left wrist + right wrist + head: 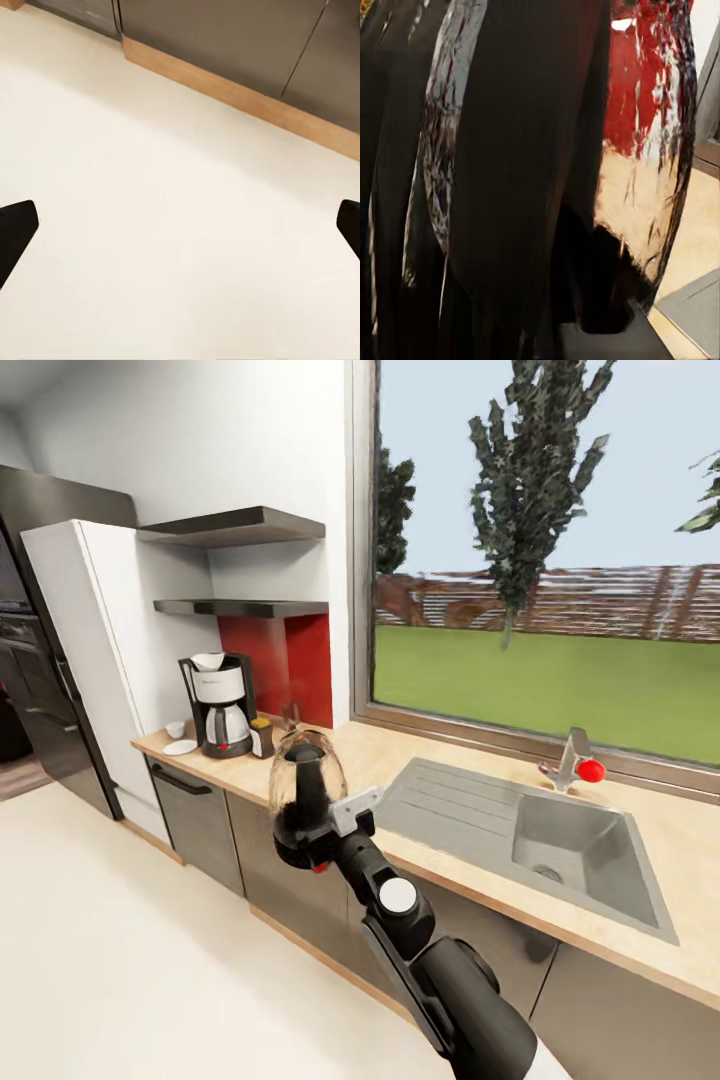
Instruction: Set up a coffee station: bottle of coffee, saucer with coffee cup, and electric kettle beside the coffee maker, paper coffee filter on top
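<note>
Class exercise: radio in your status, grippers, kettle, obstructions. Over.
Right gripper shut on electric kettle, carried above the floor. Left gripper open. Coffee maker ahead on kitchen countertop. Nothing seen in the way.

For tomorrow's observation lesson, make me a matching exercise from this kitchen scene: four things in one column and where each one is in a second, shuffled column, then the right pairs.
Things:
1. electric kettle
2. paper coffee filter
3. bottle of coffee
4. saucer

Places:
A. on top of the coffee maker
B. on the kitchen countertop, on the coffee maker's window side
C. held up in the right tool, in front of the countertop
D. on the countertop, on the coffee maker's fridge side

Pairs: 1-C, 2-A, 3-B, 4-D
</note>
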Motion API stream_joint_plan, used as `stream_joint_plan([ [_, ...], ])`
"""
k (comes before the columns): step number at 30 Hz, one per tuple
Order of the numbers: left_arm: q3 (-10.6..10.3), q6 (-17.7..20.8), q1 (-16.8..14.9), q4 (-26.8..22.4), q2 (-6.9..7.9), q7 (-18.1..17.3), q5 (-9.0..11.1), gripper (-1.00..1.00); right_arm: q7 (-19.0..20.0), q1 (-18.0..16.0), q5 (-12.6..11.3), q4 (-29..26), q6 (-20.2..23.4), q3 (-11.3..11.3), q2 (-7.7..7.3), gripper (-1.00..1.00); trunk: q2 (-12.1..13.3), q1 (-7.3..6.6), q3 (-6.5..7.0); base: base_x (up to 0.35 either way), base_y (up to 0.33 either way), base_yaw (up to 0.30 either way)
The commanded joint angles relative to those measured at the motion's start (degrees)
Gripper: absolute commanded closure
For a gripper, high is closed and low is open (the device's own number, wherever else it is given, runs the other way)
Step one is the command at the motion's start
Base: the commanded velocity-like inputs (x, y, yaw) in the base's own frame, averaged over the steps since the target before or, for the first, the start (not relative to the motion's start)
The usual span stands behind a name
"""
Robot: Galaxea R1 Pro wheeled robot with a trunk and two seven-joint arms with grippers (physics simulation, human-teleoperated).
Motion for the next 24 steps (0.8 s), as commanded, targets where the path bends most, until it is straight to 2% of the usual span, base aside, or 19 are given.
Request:
stream_joint_plan([
  [1, 0.1, 0.2, 0.0, -0.1, -0.02, -0.6, 0.5, -1.00, -0.3, -0.1, 0.2, -0.1, 0.7, 0.1, 0.00, 1.00, -0.1, 0.03, -0.08, 0.006, 0.000, 0.000],
  [10, 0.2, 0.0, 0.0, 0.9, 0.11, -0.4, 0.6, -1.00, -0.3, 0.3, -0.1, 0.6, 1.6, 0.2, -0.39, 1.00, -0.1, 0.03, -0.08, 0.178, 0.137, 0.000],
  [24, 0.1, 0.0, 0.0, 0.9, 0.11, -0.4, 0.6, -1.00, -0.3, 0.3, 0.0, 5.8, 1.2, 0.1, -0.68, 1.00, -0.1, 0.03, -0.08, 0.257, 0.199, 0.000],
])
